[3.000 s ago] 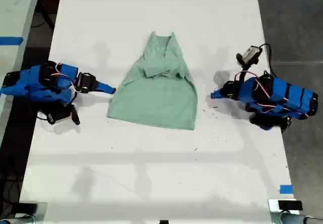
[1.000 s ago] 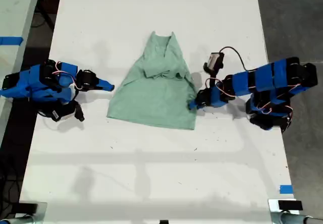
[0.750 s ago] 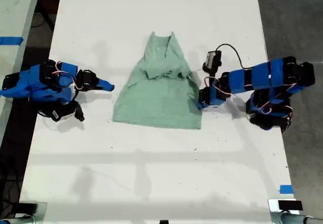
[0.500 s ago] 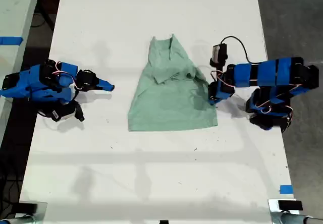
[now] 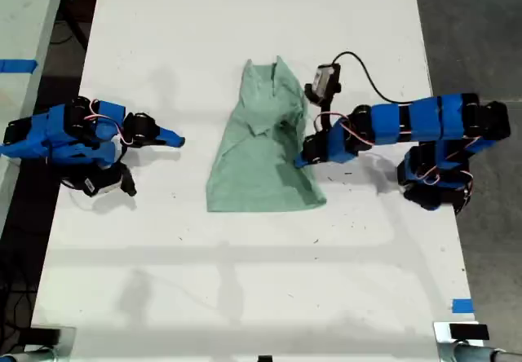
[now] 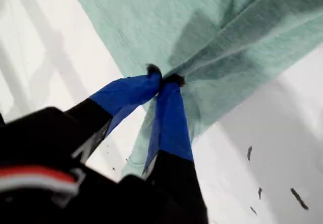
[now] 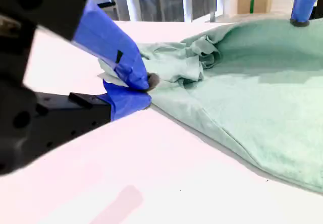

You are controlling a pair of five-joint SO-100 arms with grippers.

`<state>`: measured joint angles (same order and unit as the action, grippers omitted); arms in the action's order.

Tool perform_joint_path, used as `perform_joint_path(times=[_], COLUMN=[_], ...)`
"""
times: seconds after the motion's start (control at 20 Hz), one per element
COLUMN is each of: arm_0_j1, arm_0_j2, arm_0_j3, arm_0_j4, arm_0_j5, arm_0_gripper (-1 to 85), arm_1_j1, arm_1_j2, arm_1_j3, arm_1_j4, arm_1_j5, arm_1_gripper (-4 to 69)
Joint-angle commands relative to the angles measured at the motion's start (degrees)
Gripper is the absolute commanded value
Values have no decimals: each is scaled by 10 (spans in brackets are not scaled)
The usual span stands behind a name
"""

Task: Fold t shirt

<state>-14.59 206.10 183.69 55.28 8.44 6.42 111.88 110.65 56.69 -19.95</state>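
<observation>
My first hand (image 5: 300,163) pinches one side edge of the soft mint-green cloth t shirt (image 5: 259,146), which lies mid-way along the white counter (image 5: 245,280), so I think a side fold is under way. Next it should carry that edge across and let go. Since a moment ago the shirt has slid and narrowed; my second hand (image 5: 178,141) waits beside it, closed on nothing.
</observation>
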Motion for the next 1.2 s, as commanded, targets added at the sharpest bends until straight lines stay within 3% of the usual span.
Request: perform_joint_path(times=[0.0,0.25,0.3,0.4,0.5,0.6,0.7,0.8,0.9,1.05,1.15], arm_0_j1=[-6,-4,-4,-4,-4,-4,-4,-4,-4,-4,-3], arm_0_j2=[4,4,4,4,4,4,4,4,4,4,4], arm_0_j3=[1,1,1,1,0,0,0,0,0,0,0], arm_0_j4=[1,2,2,2,2,2,2,2,2,2,2], arm_0_j5=[-10,-10,-10,-10,-10,-10,-10,-10,-9,-9,-10], arm_0_gripper=[-1,-1,-1,-1,-1,-1,-1,-1,-1,-1,-1], arm_1_j1=[-13,-16,-16,-16,-8,2,18,36,48,40,19], arm_1_j2=[-143,-425,-434,-410,-356,-269,-141,33,244,579,785], arm_1_j3=[-151,-436,-449,-452,-446,-398,-285,-117,71,401,571], arm_1_j4=[-23,47,52,90,170,250,279,255,184,76,98], arm_1_j5=[-28,-48,-48,-54,-51,-40,-24,-15,-13,21,58], arm_1_gripper=[15,19,59,147,194,203,187,150,8,9,9])
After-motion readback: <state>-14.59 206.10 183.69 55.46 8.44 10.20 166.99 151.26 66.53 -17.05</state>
